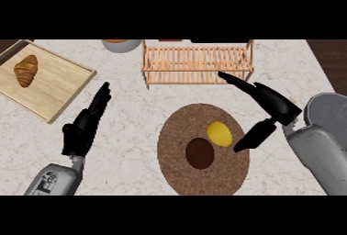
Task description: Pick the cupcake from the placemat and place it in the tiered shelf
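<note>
A round brown woven placemat (177, 137) lies in the middle of the counter. On it sit a dark brown round cupcake (200, 153), seen from above, and a yellow oval object (219, 133) just up and right of it. My right hand (277, 105) hovers open over the mat's right edge. Its fingers stretch up-left toward the wooden tiered shelf (196, 64) at the back, and its thumb points down beside the yellow object. It holds nothing. My left hand (84, 125) rests open left of the mat, fingers straight.
At the left a wooden cutting board (58, 87) carries a croissant (26, 70). A grey bowl (122, 45) stands at the back edge, left of the shelf. The dark table edge shows at the far right.
</note>
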`<state>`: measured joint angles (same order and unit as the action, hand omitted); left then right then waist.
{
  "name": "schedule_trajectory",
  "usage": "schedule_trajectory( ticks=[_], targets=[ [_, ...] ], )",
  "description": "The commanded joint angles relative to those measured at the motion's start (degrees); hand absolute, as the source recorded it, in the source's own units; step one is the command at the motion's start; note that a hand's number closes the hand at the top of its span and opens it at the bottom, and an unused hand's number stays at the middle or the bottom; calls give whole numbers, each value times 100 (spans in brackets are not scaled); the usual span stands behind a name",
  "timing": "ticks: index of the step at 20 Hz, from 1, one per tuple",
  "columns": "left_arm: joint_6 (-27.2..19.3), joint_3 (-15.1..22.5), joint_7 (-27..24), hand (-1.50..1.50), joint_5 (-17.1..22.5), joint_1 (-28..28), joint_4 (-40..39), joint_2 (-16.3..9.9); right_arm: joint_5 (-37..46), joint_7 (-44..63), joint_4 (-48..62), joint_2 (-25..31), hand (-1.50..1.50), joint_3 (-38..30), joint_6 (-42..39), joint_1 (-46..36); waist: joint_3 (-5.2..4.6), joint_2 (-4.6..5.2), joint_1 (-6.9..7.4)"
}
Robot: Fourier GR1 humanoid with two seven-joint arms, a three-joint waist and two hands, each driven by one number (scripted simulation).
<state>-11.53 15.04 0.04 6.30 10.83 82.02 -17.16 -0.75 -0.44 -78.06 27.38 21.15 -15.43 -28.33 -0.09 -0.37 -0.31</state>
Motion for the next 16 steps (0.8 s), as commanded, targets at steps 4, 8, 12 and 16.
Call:
schedule_trajectory(
  ticks=[4,8,12,16],
  targets=[
    [22,-18,-21,0,-59,-74,-25,62,676,1431,-1206,643,-150,710,-814,-351,-2,-9,-32],
    [243,-282,86,0,12,239,-227,37,956,2052,-1928,649,-150,665,-888,-2,5,20,-30],
    [156,-200,88,0,-233,-273,311,244,1348,2099,-2220,400,-150,474,-1094,475,9,28,30],
    [359,-382,325,0,-317,235,23,292,1525,2800,-2263,-429,-150,521,-1192,122,8,37,41]
  ],
)
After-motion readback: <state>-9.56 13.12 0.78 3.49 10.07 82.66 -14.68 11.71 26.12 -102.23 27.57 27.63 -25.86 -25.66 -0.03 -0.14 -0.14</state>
